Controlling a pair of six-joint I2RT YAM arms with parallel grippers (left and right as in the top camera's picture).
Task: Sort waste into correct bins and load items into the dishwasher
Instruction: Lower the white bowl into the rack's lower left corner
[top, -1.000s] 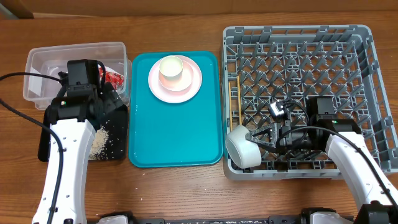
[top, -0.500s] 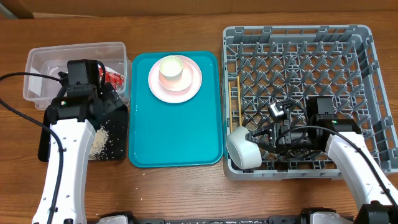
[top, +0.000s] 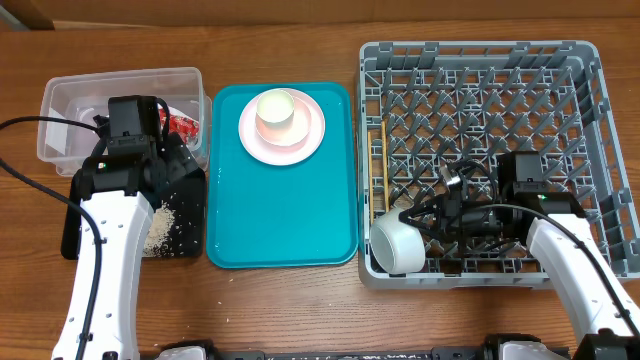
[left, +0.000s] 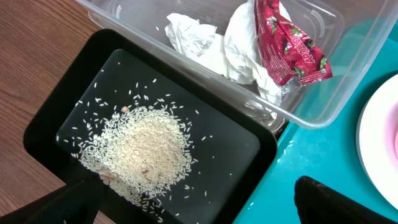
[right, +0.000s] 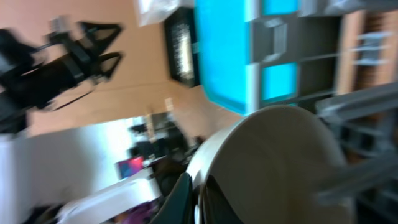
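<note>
The right gripper is clenched on the rim of the white bowl, holding it on edge at the dish rack's front-left corner, probably so it can stand between pegs. The left gripper hangs released over the black tray, where the rice lies heaped.

You are looking down on a brown wooden counter, its grain running left to right, evenly lit with only soft shadows. At the far left corner a pale tan edge shows, too cropped to identify. Your right wrist view gives the bowl up close, the trays and a blurred, bright room beyond.
</note>
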